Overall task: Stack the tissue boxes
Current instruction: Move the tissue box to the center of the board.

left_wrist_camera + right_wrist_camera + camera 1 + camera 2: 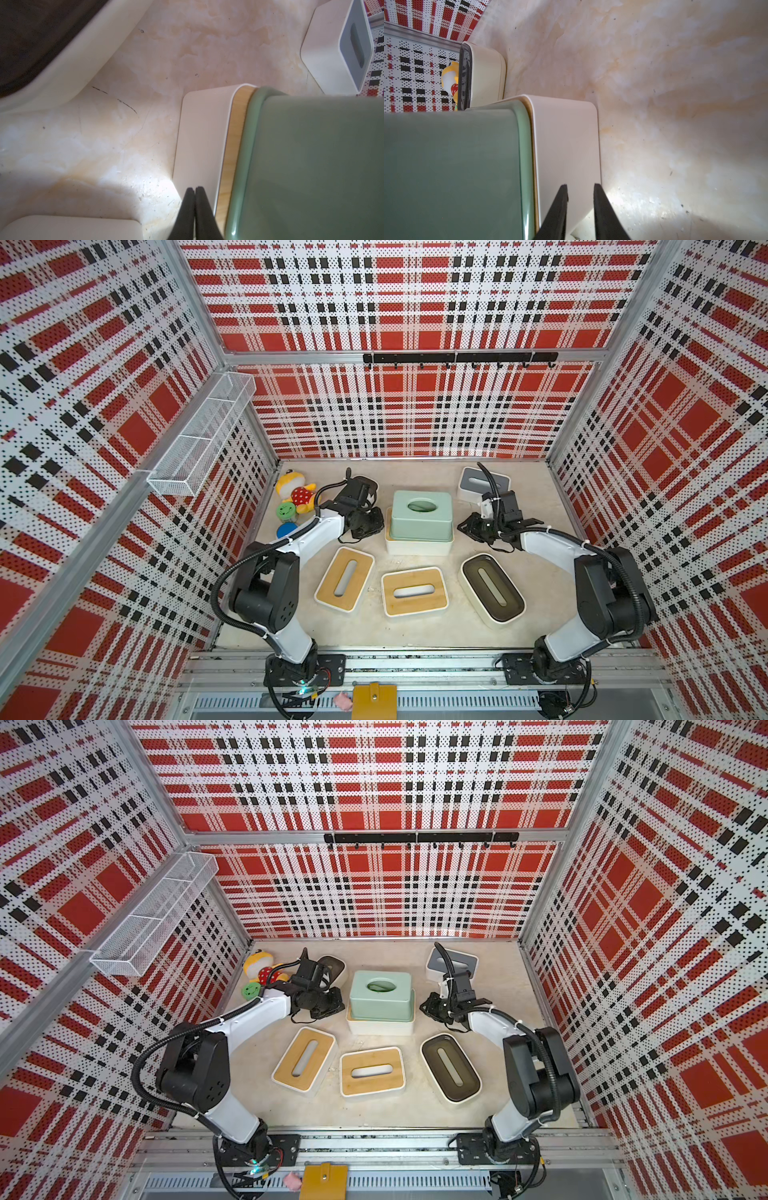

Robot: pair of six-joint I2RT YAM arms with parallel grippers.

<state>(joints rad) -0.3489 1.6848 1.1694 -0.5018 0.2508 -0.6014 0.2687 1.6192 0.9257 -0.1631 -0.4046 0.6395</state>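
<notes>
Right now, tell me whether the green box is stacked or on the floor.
Stacked. The green box sits on a white box; its wooden lid shows beneath.

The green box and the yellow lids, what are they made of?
The mint-green box looks like smooth plastic: its corners are rounded and shiny. The two tan lids look like wood or bamboo, matte with faint grain. I can't be certain from looks alone.

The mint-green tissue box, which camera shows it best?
A top view shows the mint-green tissue box best: its whole lid, oval slot, and the white box under it. Both top views show this. The left wrist and right wrist views show only a side wall, close up.
</notes>
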